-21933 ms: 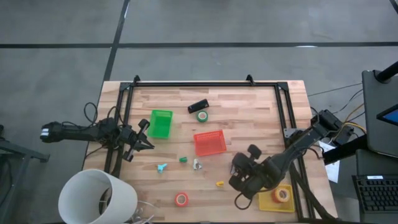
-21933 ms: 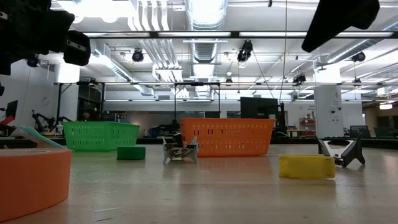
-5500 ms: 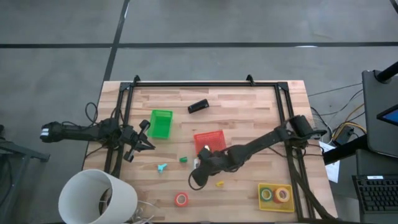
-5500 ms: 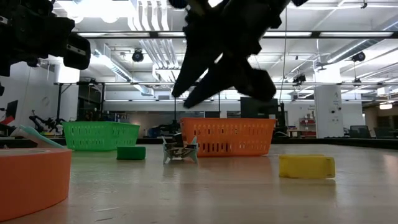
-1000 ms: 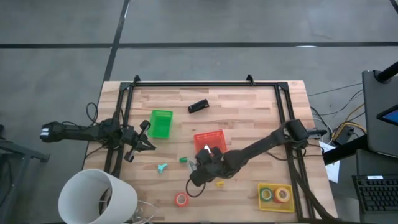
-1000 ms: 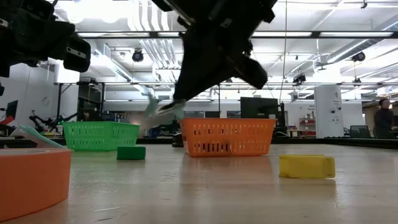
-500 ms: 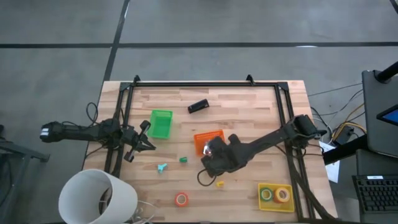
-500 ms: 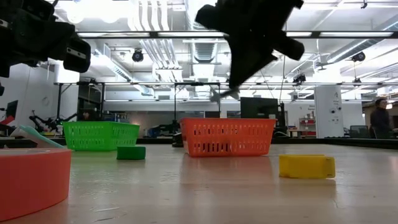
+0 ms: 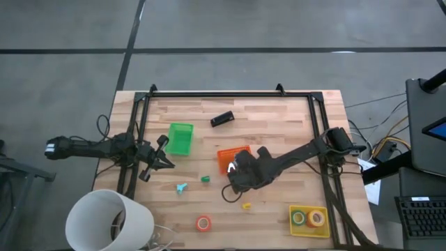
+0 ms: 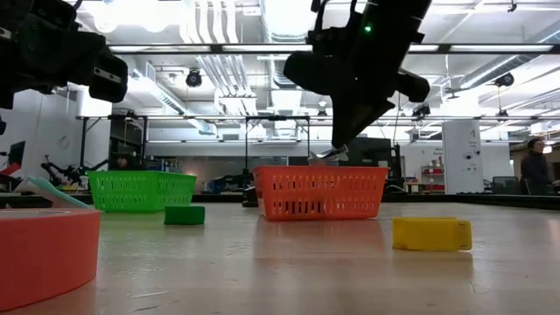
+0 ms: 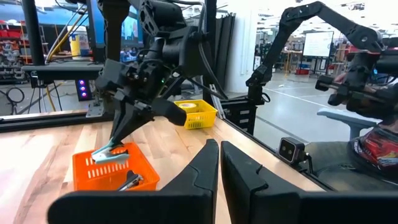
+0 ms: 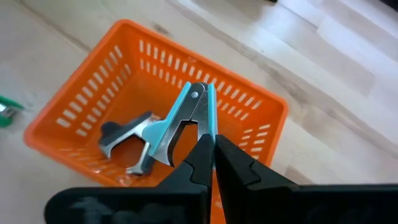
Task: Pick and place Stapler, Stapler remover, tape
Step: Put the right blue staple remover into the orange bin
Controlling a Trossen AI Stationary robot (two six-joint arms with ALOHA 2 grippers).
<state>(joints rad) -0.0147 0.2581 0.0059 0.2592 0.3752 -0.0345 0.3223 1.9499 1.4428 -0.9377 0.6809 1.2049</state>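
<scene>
My right gripper point(image 12: 212, 144) hovers over the orange bin point(image 9: 240, 150), shut on a light blue staple remover point(image 12: 184, 118). A dark grey staple remover point(image 12: 126, 138) lies inside that bin. The black stapler point(image 9: 221, 119) rests flat on the table near the far edge. A red tape roll point(image 9: 203, 223) lies near the near edge. Green point(image 9: 298, 217) and orange point(image 9: 315, 218) rolls sit in the yellow bin point(image 9: 308, 229). Another teal remover point(image 9: 181, 187) lies on the table. My left gripper point(image 11: 219, 163) waits shut at the table's left edge. My right gripper pinches the light blue staple remover between its two fingers by one blue grip point(image 12: 210, 118). The fingers come from above, slanting down. The remover point(image 11: 111, 154) hangs below the fingertips, lifted clear, just above the orange bin's rim.
A green bin point(image 9: 180, 138) stands left of the orange one. A small green piece point(image 9: 205, 179) and a small yellow piece point(image 9: 246, 206) lie on the table toward the near edge. A dark frame point(image 9: 223, 94) runs round the table. A white bucket point(image 9: 108, 222) sits off the near left corner.
My right gripper, holding the blue staple remover, has swung from the table area near the bin's near left corner up and toward the far right, over the orange bin. It has then come down until the remover hangs just above the bin's rim.
</scene>
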